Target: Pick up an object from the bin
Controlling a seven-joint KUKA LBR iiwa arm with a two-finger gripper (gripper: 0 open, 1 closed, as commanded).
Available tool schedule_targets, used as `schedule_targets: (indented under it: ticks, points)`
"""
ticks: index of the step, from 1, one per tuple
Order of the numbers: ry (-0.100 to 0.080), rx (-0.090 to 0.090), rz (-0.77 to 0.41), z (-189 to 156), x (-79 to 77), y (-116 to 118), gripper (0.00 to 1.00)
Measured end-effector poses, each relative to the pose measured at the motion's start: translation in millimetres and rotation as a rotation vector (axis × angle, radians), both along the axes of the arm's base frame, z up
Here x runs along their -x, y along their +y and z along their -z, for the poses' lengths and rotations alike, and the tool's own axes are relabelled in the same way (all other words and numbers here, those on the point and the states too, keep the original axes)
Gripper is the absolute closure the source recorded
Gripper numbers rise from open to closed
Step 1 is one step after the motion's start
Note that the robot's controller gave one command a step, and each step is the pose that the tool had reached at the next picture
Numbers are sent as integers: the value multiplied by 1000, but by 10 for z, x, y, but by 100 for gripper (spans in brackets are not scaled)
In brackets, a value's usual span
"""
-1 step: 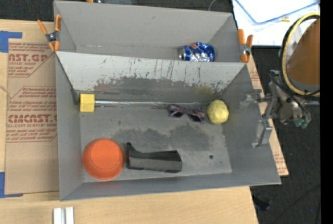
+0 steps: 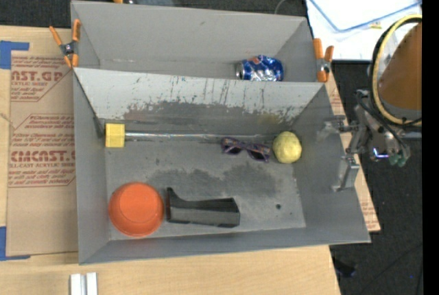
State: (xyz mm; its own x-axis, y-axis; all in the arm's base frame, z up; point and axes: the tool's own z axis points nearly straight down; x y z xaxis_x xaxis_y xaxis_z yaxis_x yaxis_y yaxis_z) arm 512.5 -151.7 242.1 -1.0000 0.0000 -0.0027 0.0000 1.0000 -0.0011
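Six loose things lie spread in the grey bin (image 2: 192, 29), none stacked on another, which is likely why each looks open to a grasp from above. Lowest in the frame, at lower left, an orange bowl (image 2: 136, 208) sits touching a black handle-shaped piece (image 2: 203, 212) that lies flat along the front of the floor. Further up, a thin rod with a yellow block (image 2: 114, 135) at its left end lies along the foot of the scuffed slanted wall, probably slid down there and stopped. To the right on the same line lie purple sunglasses (image 2: 245, 147), with a yellow ball (image 2: 287, 147) just beside them. Furthest up, behind the ridge of that wall, a crumpled blue can (image 2: 260, 69) rests in the upper right part. The gripper (image 2: 346, 167) hangs at the right of the frame over the bin's right slope, apart from everything; whether it is released or clenched cannot be told, and nothing is seen in it. The ball is nearest to it and seems the readiest pick, though no choice is shown yet.
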Motion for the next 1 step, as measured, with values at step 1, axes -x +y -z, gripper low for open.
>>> schedule_targets:
  ticks: [1]
  points:
    - [-5, 0, 18, 888, -283, 474, 0]
